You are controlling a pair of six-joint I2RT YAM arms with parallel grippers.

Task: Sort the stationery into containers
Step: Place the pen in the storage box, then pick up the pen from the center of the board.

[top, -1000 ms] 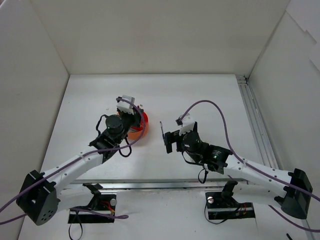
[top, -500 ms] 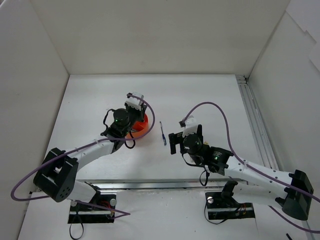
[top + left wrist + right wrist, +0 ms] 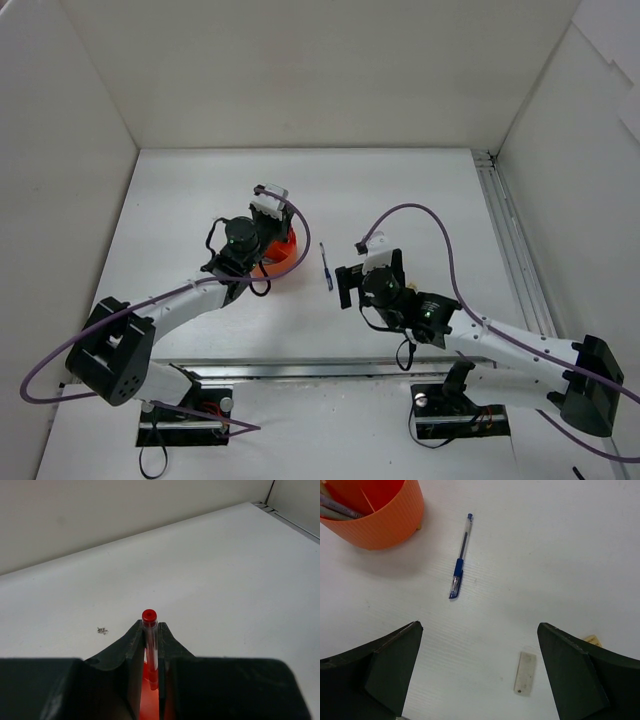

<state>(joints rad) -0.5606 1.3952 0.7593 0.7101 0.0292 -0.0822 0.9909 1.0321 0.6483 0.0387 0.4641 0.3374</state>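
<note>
Left arm had swung in since a second back, so the left gripper, clamped on a red pen, hung over the orange bowl, ready to drop it. The right gripper gaped empty above the blue pen lying near the bowl; next it'd need lowering onto it

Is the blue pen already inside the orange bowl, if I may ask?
No, the blue pen lies on the table beside the orange bowl, apart from it.
</note>
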